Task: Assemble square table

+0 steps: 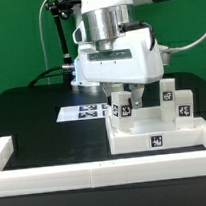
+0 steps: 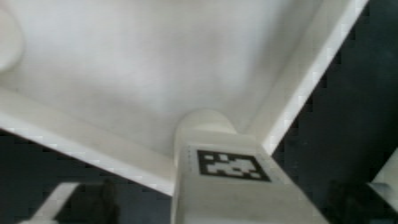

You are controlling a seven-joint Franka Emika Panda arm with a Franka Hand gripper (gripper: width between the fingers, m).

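Hovering over the square tabletop point(image 1: 159, 137), the gripper point(image 1: 132, 99) stood released around a tagged leg point(image 1: 121, 106), whose tag at six o'clock only the wrist view showed close point(image 2: 226, 160).

Exterior cam sits off the arm, a bit above tabletop point(image 1: 32, 117) level, looking across the black surface straight at the robot's front; mid range, takes in the arm, the square top point(image 1: 159, 137) w/ its legs, the border rail point(image 1: 57, 175) nearest the lens. Wrist cam rides on the arm, pointing down, v. close: white square top point(image 2: 160, 70) fills most of frame, one tagged leg point(image 2: 222, 160) right up near the lens. Both views share that top and leg point(image 1: 122, 104).
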